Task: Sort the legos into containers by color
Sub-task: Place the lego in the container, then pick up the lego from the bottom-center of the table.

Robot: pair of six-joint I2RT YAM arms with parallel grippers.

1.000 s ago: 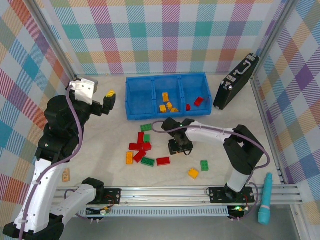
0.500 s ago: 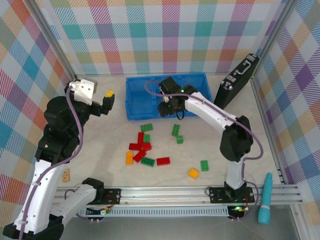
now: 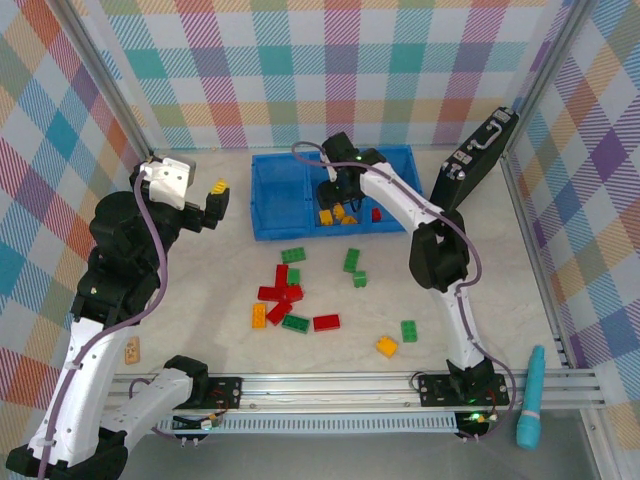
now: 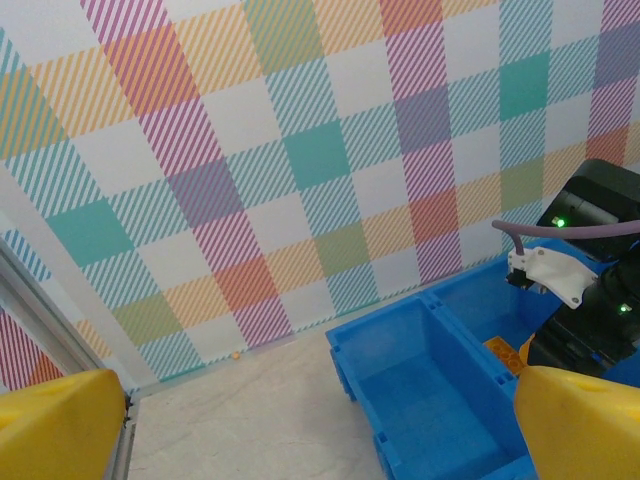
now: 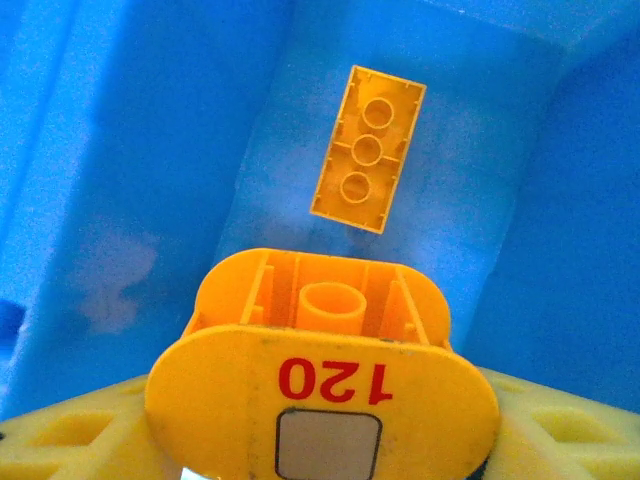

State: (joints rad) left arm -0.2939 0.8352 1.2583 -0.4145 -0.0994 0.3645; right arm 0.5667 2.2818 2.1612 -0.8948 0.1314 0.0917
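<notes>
The blue bin (image 3: 268, 200) (image 4: 430, 390) of three containers stands at the back of the table. My right gripper (image 3: 335, 190) (image 5: 320, 445) hangs over the middle container (image 5: 120, 150), letting go of a round yellow-orange lego (image 5: 320, 350) marked 120. Below it a yellow-orange brick (image 5: 366, 148) lies on the floor, among others (image 3: 338, 213). A red brick (image 3: 377, 213) lies in the right container. Red (image 3: 280, 295), green (image 3: 352, 260) and yellow-orange (image 3: 387, 347) legos lie scattered on the table. My left gripper (image 3: 218, 200) (image 4: 320, 425) is raised left of the bin, open and empty.
A black hard case (image 3: 470, 165) leans at the back right. A teal tool (image 3: 530, 395) lies outside the front rail (image 3: 330, 385). A small wooden piece (image 3: 132, 350) sits at the near left. Checked walls close in the table on three sides.
My right arm has swung from the middle of the table up over the bin's middle container with the round lego. Two green bricks where it had been now show. The left arm has stayed still.
</notes>
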